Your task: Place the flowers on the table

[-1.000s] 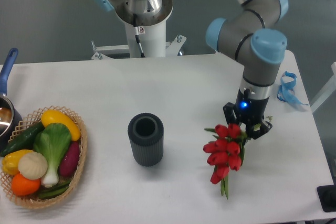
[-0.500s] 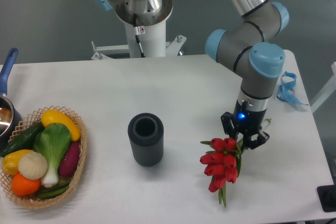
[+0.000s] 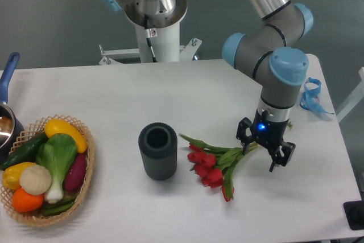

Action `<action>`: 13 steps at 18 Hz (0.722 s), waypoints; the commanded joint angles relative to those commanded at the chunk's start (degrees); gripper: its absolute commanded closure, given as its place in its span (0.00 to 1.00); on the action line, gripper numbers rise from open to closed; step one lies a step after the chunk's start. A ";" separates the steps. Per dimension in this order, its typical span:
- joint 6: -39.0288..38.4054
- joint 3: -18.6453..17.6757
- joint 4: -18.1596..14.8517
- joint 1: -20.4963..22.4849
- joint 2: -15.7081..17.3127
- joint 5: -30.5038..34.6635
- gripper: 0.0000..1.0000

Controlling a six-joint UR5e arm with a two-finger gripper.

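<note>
The flowers [image 3: 209, 164], red tulips with green leaves, lie on their side on the white table [image 3: 114, 92], heads pointing left toward the dark cylinder. Their pale stems run right and pass behind my gripper [image 3: 263, 148]. The gripper is open, its two black fingers spread apart in front of the stems and gripping nothing. It points down at the table right of centre. The bunch looks slightly blurred.
A dark grey ribbed cylinder vase [image 3: 157, 151] stands upright just left of the tulips. A wicker basket of vegetables [image 3: 45, 169] sits at the front left, a pot with a blue handle [image 3: 7, 92] behind it. A blue ribbon [image 3: 311, 98] lies at the right edge.
The gripper has opened and let go of the flowers. The bunch, which hung head-down from the fingers, has tipped over to the left and now lies flat.
</note>
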 joint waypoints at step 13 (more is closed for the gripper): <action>27.12 10.57 -30.93 8.33 10.89 5.91 0.00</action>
